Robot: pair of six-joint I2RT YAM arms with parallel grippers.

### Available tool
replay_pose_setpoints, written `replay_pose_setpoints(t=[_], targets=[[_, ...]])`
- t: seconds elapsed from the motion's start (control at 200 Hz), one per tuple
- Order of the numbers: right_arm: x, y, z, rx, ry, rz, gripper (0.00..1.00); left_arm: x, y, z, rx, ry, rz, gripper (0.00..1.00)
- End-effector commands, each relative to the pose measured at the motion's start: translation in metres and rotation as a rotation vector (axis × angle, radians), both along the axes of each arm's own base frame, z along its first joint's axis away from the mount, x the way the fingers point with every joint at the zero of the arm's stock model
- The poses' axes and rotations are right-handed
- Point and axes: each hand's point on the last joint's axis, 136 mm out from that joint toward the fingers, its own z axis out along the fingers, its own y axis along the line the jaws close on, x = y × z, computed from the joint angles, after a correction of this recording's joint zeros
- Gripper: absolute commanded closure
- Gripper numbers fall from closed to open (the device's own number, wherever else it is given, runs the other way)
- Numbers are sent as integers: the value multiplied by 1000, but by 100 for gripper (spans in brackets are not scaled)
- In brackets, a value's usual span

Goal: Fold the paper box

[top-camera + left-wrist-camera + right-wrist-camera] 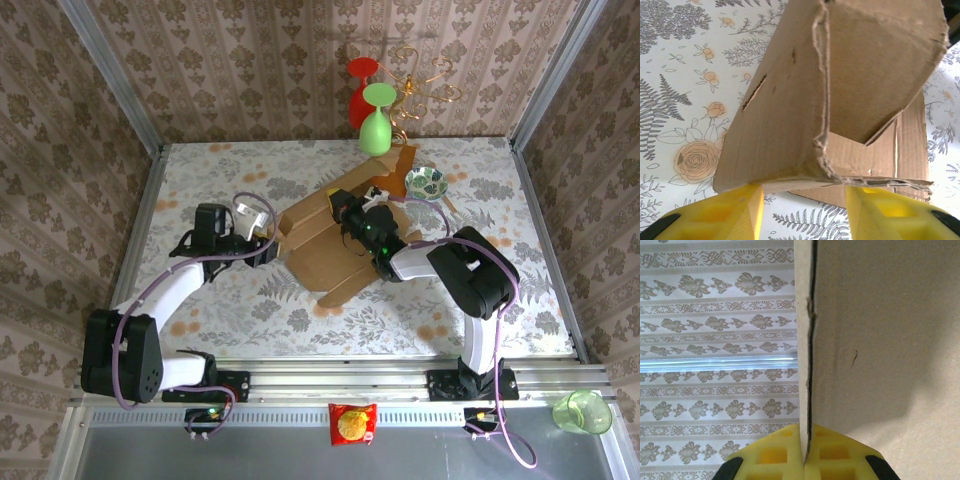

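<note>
The paper box (325, 240) is a brown corrugated sheet, partly folded, lying mid-table with some panels raised. My left gripper (268, 242) sits at its left edge. In the left wrist view the yellow fingers (725, 215) stand wide apart, open, and a ragged raised corner of the box (830, 100) hangs just past their tips. My right gripper (352, 218) is over the box's upper middle. In the right wrist view it (806, 452) is shut on the thin edge of an upright cardboard panel (880, 340).
A green glass (376, 120) and a red glass (362, 90) hang on a wire rack (425, 75) at the back, and an orange-brown piece (402, 160) touches the box's far corner. A patterned bowl (427, 182) sits right of the box. A snack packet (352, 423) and a green cup (582, 412) lie off the table's front.
</note>
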Motion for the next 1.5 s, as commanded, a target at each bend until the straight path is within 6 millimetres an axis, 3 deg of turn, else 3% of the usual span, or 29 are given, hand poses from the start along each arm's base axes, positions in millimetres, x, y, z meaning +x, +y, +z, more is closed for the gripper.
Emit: replay_pose_setpoints(t=[0.0, 0.605, 0.95, 1.165, 1.495], targets=[[6, 2, -9, -10, 21, 4, 100, -4, -8, -4, -1, -15, -42, 53], [7, 3, -6, -3, 11, 6, 100, -14, -26, 25, -203, 13, -60, 50], [4, 1, -8, -3, 12, 4, 100, -12, -28, 13, -188, 26, -13, 50], [4, 1, -7, -3, 13, 6, 100, -6, -33, 17, -198, 2, 7, 50], [2, 3, -12, -16, 10, 10, 100, 10, -32, 9, -155, -28, 124, 52]])
